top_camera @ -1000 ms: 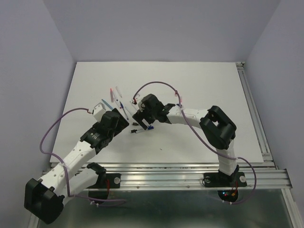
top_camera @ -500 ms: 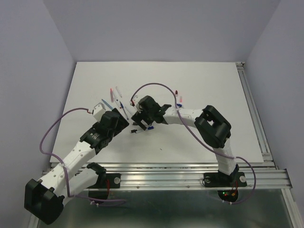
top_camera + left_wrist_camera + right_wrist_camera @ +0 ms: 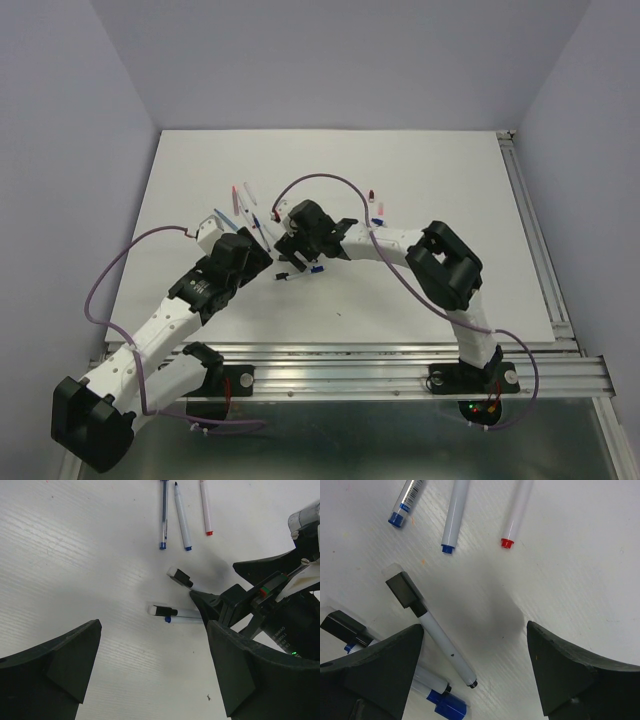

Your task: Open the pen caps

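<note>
Several slim pens lie on the white table. In the right wrist view a white pen [image 3: 442,647] with a black cap [image 3: 404,591] lies between my open, empty right gripper's [image 3: 475,675] fingers. A blue cap [image 3: 449,706] and a second black cap [image 3: 340,625] sit by the left finger [image 3: 375,670]. In the left wrist view my left gripper [image 3: 152,680] is open and empty, just short of two black-capped pens [image 3: 180,576] [image 3: 172,613]. In the top view both grippers [image 3: 266,258] [image 3: 291,258] meet over these pens. A small red cap [image 3: 371,193] lies apart to the right.
Three more pens lie side by side beyond the grippers: a translucent one with a blue end [image 3: 164,515], a white one with a blue end [image 3: 182,517], a white one with a red end [image 3: 205,507]. An aluminium rail [image 3: 540,250] runs along the table's right edge.
My right arm's elbow has swung left and its gripper has shifted slightly left and lower over the pens. The left arm has not moved.
</note>
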Available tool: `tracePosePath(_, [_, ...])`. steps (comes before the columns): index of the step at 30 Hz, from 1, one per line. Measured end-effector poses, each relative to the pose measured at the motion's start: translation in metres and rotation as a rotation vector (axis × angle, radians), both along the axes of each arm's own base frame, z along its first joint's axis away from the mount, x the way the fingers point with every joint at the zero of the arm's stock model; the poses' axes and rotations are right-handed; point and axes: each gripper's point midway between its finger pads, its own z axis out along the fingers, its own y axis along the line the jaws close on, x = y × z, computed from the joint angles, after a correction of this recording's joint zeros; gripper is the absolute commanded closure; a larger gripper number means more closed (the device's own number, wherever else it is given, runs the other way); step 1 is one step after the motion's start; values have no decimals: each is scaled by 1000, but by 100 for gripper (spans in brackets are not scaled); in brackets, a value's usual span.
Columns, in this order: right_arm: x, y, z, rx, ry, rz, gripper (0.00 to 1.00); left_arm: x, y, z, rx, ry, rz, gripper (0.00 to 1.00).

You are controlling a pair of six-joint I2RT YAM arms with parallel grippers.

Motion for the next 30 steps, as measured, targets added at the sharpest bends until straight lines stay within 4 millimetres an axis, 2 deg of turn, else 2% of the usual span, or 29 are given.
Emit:
tracePosePath(2, [0, 1, -1, 2, 4, 5, 17, 0, 0, 0, 0, 0, -1, 1])
tracePosePath(3, [-1, 2, -2, 4, 7, 9, 25, 0, 0, 0, 1, 1, -1, 1])
tracePosePath(5, [-2, 3, -2, 6, 11, 15, 34, 0, 0, 0, 1, 1, -2, 1])
tracePosePath(6, [-3, 4, -3, 8, 15, 21, 42, 0, 0, 0, 3, 2, -4, 1])
tracePosePath(14, [-11, 9, -7, 35, 43, 63, 64, 2, -4, -1, 2, 1, -25, 1])
tracePosePath(17, [-16, 9, -8, 53, 49, 77, 76, 2, -6, -3, 3, 9, -34, 1])
tracePosePath(23, [-25, 3, -9, 56, 51, 103, 87, 1, -8, -3, 1, 13, -47, 1])
tracePosePath(30, [-31, -9, -8, 29, 34, 131, 95, 2, -14, 2, -24, -8, -77, 1])
